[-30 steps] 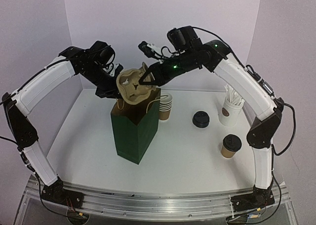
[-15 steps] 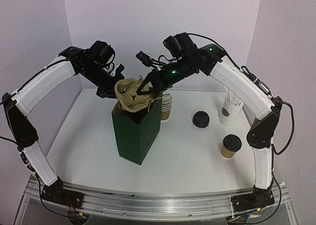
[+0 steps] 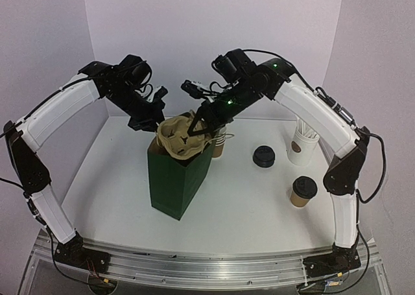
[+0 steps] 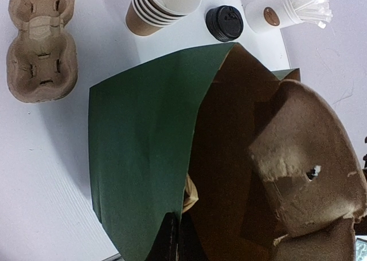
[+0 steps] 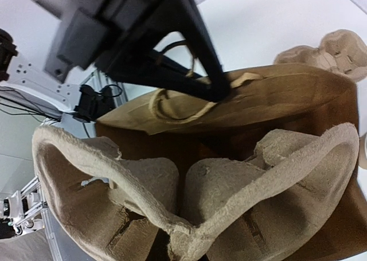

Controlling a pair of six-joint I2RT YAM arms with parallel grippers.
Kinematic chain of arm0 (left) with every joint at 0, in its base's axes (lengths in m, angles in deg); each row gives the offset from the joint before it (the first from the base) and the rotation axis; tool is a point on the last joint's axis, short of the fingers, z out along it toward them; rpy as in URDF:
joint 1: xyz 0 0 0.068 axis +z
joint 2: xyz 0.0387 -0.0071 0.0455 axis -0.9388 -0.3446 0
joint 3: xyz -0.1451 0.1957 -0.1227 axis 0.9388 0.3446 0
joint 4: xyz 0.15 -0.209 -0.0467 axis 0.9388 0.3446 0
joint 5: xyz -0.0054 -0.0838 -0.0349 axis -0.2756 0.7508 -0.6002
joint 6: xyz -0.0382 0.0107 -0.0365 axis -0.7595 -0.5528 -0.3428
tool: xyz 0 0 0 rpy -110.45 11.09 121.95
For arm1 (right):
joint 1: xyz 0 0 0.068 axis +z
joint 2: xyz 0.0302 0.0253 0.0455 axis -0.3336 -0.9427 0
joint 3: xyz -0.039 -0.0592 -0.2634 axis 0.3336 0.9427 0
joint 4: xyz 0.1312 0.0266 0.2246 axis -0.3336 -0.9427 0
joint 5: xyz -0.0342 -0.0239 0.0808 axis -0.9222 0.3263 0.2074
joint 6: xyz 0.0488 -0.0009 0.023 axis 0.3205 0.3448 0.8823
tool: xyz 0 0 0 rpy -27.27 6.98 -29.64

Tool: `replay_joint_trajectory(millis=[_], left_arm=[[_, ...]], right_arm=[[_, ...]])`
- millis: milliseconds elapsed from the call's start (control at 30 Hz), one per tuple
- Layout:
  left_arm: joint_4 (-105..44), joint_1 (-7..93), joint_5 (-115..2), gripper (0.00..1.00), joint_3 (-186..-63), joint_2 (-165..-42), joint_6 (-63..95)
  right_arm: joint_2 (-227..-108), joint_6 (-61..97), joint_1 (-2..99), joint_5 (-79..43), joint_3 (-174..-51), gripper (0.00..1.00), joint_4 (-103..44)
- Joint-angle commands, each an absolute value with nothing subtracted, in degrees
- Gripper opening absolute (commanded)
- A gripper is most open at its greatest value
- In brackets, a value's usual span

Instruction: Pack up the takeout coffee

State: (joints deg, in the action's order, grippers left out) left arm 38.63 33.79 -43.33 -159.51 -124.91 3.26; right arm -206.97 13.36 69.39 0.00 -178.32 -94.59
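Observation:
The takeout coffee [image 3: 303, 191], a brown cup with a black dome lid, stands on the table at the right, apart from both grippers. A green paper bag [image 3: 174, 178] stands open in the middle. My left gripper [image 3: 153, 118] is shut on the bag's far rim; in the left wrist view [image 4: 176, 238] its fingers pinch the green wall. My right gripper [image 3: 198, 128] is shut on a pulp cup carrier [image 3: 180, 136] that sits tilted in the bag's mouth. The carrier fills the lower half of the right wrist view [image 5: 189, 198] and mostly hides my right fingers there.
A loose black lid [image 3: 264, 156] and a white cup of wrapped sticks [image 3: 303, 142] stand right of the bag. A stack of lidless brown cups [image 3: 218, 144] is just behind it. A second pulp carrier [image 4: 41, 40] lies on the table beyond the bag.
My right gripper has moved down and left, lowering the carrier from above the bag into its mouth. The left gripper keeps its hold on the rim.

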Motion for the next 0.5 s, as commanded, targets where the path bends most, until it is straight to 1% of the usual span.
replay_joint_trajectory(millis=[0,467], left_arm=[[39.15,33.71,-39.68,0.00,-160.77,-125.38,5.54],[37.51,32.50,-37.07,0.00,-162.40,-125.95,4.68]], right_arm=[[-208.47,13.15,69.65,-5.39,-181.06,0.00,-96.56],[-209.87,11.69,70.98,-13.36,-180.38,0.00,-100.39]])
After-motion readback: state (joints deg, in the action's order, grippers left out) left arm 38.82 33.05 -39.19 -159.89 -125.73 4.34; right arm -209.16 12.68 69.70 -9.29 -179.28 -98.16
